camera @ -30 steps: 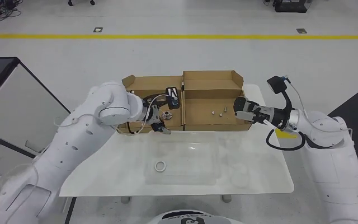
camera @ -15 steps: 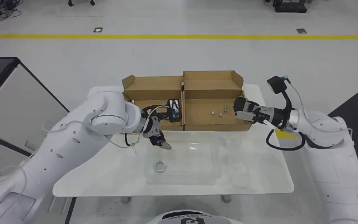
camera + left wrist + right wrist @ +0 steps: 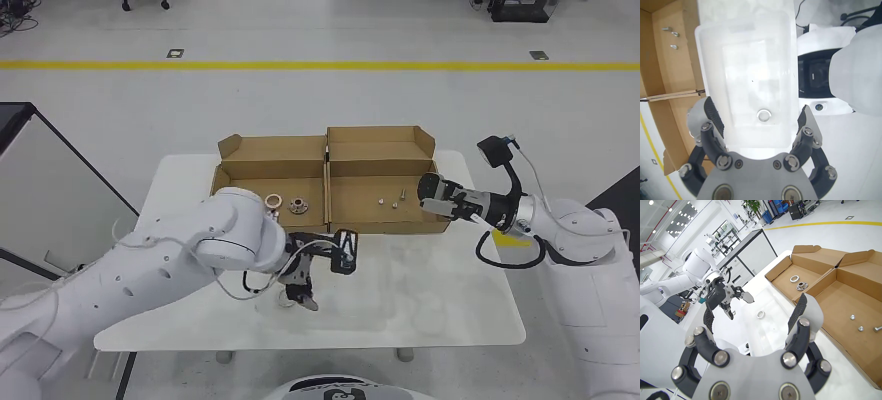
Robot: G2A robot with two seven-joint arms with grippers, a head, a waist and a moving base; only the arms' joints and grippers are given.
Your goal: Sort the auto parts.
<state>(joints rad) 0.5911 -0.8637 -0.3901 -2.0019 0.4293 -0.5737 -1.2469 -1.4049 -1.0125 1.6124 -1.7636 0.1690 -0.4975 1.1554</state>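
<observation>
- Top view: a white, glossy worktop with rounded corners stands on a pale grey, polished floor crossed by one yellow painted line. A grey cabinet in a black frame stands beside the worktop.
- One clear rectangular plastic tray with rounded corners and a raised rim lies on the near half of the worktop.
- One loose silver metal ring lies flat on the tray's floor, near one end.
- Two open brown corrugated cardboard boxes sit side by side, touching, along the far edge: the left cardboard box and the right cardboard box, both with their flaps folded up.
- The left cardboard box holds two parts, lying close together: a second flat metal ring and a round flanged metal hub.
- The right cardboard box holds three small silver fasteners, one of them a hex-headed bolt.
- The left end effector hangs above the ring's end of the tray. Its fingers are spread wide and hold nothing, and the ring lies below the gap, untouched. Its pads are ribbed black rubber on grey metal.
- The right end effector is at the near right corner of the right cardboard box, fingers likewise apart and empty.
</observation>
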